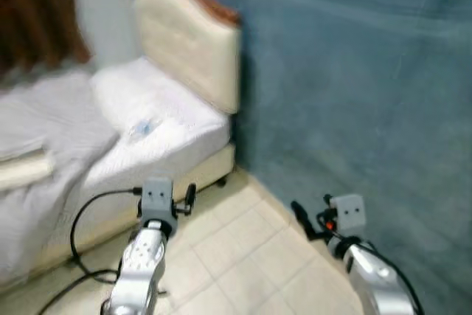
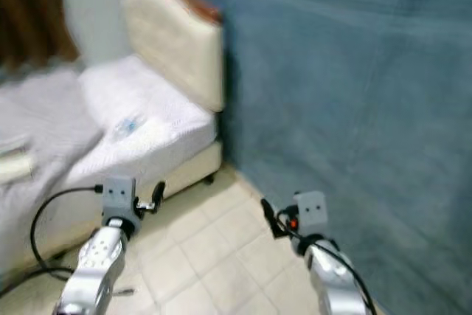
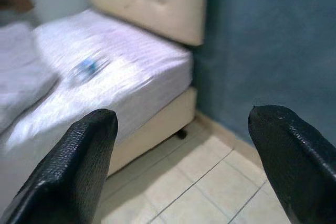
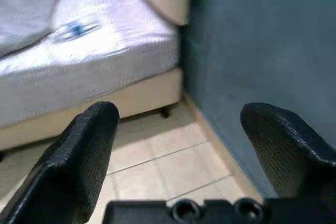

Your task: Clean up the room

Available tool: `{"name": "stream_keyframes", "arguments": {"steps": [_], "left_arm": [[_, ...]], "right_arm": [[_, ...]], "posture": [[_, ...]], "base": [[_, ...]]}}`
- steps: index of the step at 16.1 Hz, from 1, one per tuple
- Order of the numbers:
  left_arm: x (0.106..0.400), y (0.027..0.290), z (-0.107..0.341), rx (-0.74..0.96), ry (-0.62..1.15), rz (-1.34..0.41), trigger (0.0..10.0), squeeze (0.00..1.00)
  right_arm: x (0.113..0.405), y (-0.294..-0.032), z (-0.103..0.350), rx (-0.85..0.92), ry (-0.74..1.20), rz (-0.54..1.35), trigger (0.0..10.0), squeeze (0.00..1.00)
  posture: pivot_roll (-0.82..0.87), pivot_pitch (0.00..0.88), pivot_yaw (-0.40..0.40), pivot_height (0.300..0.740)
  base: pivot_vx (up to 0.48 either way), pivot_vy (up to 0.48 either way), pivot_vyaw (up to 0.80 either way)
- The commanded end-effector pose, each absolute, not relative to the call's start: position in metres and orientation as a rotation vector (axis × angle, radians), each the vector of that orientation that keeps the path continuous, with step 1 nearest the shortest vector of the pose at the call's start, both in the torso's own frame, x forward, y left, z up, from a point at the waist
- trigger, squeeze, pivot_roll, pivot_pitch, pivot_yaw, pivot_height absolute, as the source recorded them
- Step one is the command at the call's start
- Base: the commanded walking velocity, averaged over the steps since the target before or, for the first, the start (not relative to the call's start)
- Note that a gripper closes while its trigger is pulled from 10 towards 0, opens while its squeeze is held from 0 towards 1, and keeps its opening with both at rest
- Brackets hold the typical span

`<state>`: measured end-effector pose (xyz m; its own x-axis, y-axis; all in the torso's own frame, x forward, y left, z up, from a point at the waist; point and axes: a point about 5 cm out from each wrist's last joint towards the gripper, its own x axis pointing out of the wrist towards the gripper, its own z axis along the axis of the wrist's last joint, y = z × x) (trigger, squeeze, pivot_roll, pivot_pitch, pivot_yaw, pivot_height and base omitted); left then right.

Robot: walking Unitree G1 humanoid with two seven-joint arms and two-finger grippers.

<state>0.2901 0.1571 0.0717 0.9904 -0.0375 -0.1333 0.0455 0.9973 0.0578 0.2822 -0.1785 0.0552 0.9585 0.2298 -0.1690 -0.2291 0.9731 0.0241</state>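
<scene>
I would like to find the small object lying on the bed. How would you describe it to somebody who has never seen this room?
Start from the cream padded headboard against the blue wall. Below it lies the white mattress, and near its middle rests a small clear-and-blue object, blurred, possibly a plastic bottle. It is the only blue spot on the white bedding, apart from the folded grey blanket further from the wall.

One bed [image 1: 169,119], one headboard [image 1: 188,38], one bottle [image 1: 144,127], one curtain [image 1: 37,12], two grippers: left [image 3: 181,145], right [image 4: 178,145].
</scene>
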Motion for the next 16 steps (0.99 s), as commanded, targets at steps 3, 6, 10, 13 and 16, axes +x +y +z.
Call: {"name": "stream_keyframes", "arguments": {"steps": [3,6,10,13,16], "left_arm": [[0.285,0.162,0.069,0.019,0.151,-0.021,10.0,0.0],[0.291,0.17,0.08,0.034,0.095,0.031,10.0,0.0],[0.292,0.163,0.08,0.045,0.097,0.0,10.0,0.0],[0.292,0.157,0.083,0.036,0.068,-0.038,10.0,0.0],[0.293,0.156,0.085,-0.001,0.06,-0.021,10.0,0.0]], "right_arm": [[0.282,-0.171,0.054,0.025,0.154,0.226,10.0,0.0],[0.279,-0.169,0.051,0.02,0.158,0.24,10.0,0.0],[0.277,-0.171,0.051,0.013,0.145,0.258,10.0,0.0],[0.277,-0.171,0.051,0.022,0.146,0.282,10.0,0.0],[0.282,-0.175,0.054,0.026,0.132,0.253,10.0,0.0]], "posture": [[0.04,0.0,0.01,0.74],[0.03,0.0,0.018,0.74],[0.02,0.0,0.019,0.74],[0.02,0.0,0.013,0.74],[0.03,0.0,0.002,0.74]], "base": [[0.0,0.0,0.47],[0.0,0.0,0.46],[0.0,0.0,0.45],[0.16,0.0,0.43],[0.48,0.0,0.29]]}}
